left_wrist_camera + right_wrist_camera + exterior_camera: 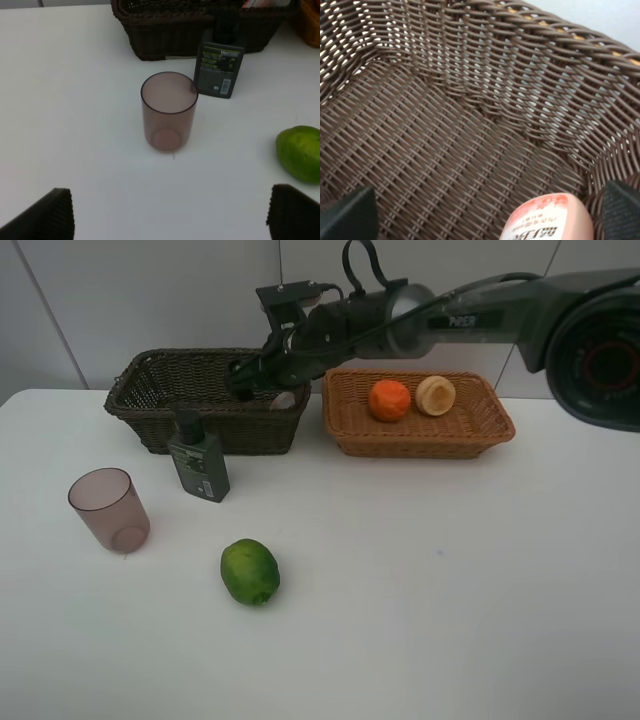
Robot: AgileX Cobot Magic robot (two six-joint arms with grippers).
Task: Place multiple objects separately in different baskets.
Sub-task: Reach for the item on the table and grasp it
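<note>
My right gripper [262,380] hangs open over the dark brown basket [150,410]. In the right wrist view the pink bottle [547,220] lies on the basket floor [445,125], with the fingers [350,215] spread wide of it. An orange [390,400] and a peach-like fruit [435,395] sit in the tan basket [420,440]. On the table are a mauve cup [109,510], a dark green pump bottle [199,460] and a lime [250,571]. My left gripper [170,215] is open above the table, short of the cup [168,111].
The right arm stretches from the right side across the tan basket's back edge. The pump bottle [220,62] stands a little in front of the dark basket's front wall [165,37]. The lime [301,152] lies to the cup's right. A wall runs behind both baskets.
</note>
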